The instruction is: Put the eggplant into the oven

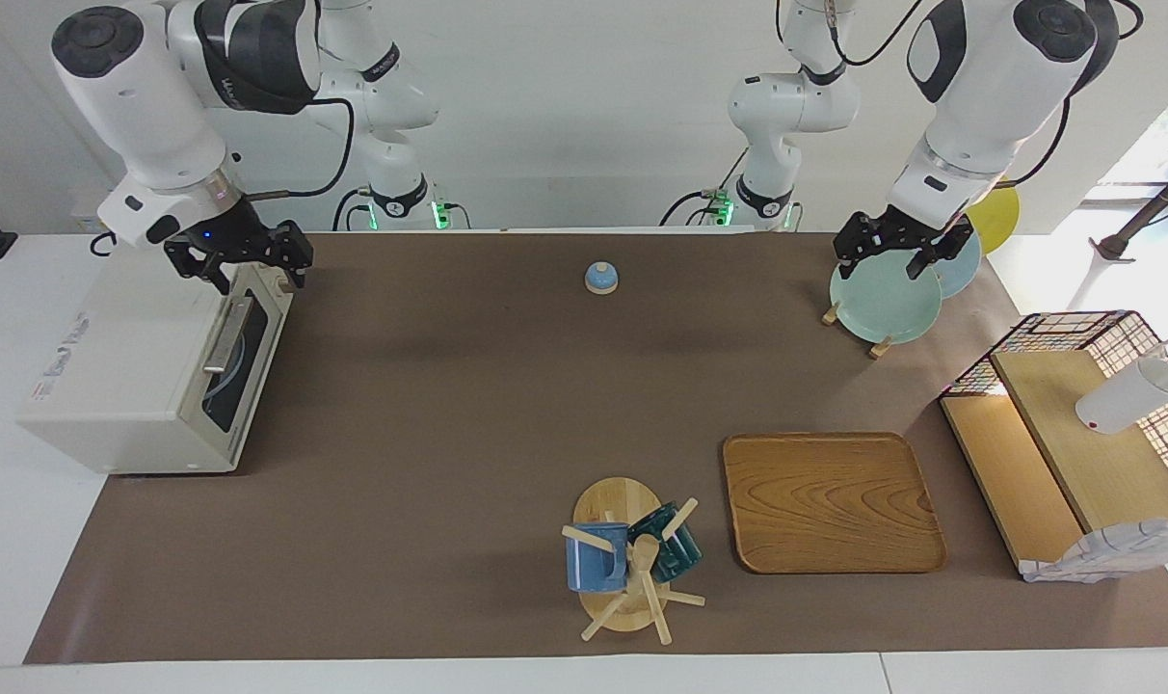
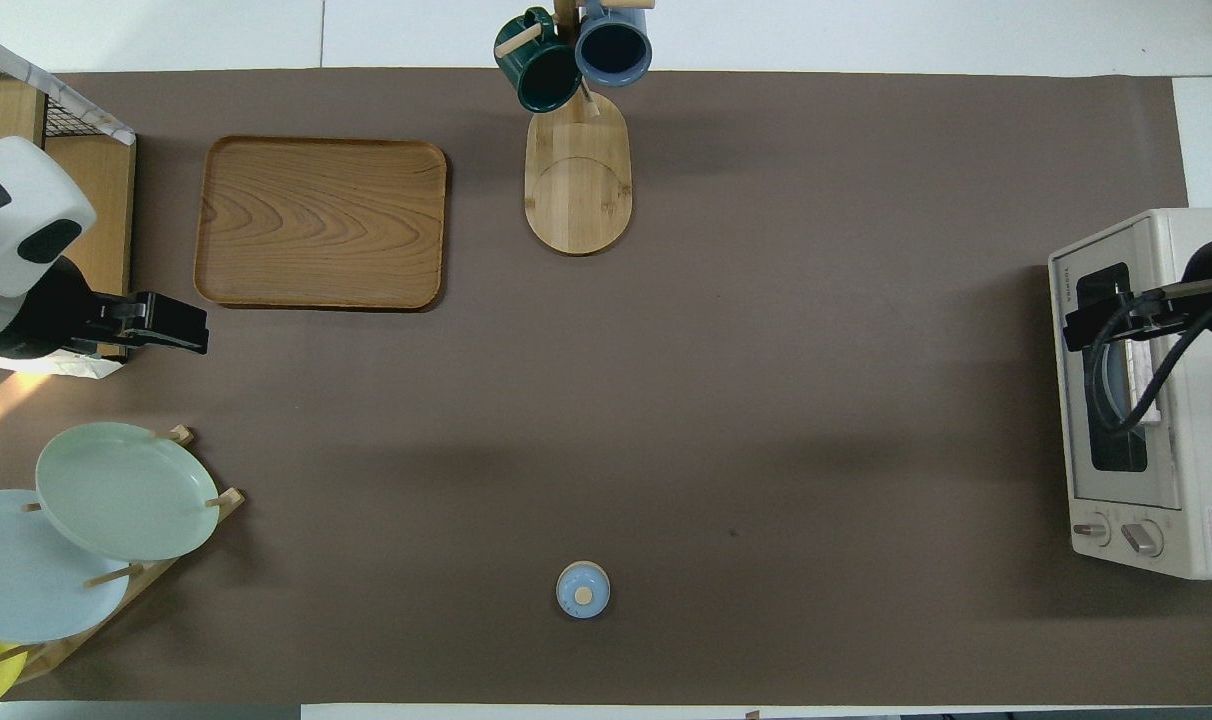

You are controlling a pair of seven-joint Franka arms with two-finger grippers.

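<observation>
Eggplant nowhere visible on the desk (image 1: pixel 430 405) in either view; my read is it sits inside the oven (image 1: pixel 131 371), though the dark glass door (image 1: pixel 237 361) shows only a pale curved shape I can't identify. Oven stands at the right arm's end of the desk, door shut, bar handle (image 1: pixel 225 337) along its top edge. Right gripper (image 1: pixel 240 258) hangs just above the oven's top edge at the end nearest the robots, fingers spread, holding nothing. Left gripper (image 1: pixel 900 249) waits over bare desk beside the plate rack (image 1: pixel 878 304), fingers spread as well, nothing in them, a green plate (image 1: pixel 883 304) off to its side. Task looks basically done, judging from the closed door and empty hands. Risks from here: the right gripper is very close to the oven's upper edge and handle, so a low or sideways pull-away could clip the handle and drag the door open or shove the oven along the desk. Its cable loops over the door in the overhead view and could snag the handle. Left gripper moving low and sideways toward the rack could knock the plates off. Bell (image 1: pixel 600 278), mug tree (image 1: pixel 627 564), wooden tray (image 1: pixel 830 501) and wire shelf (image 1: pixel 1075 434) all well apart from both arms, no threat there.
</observation>
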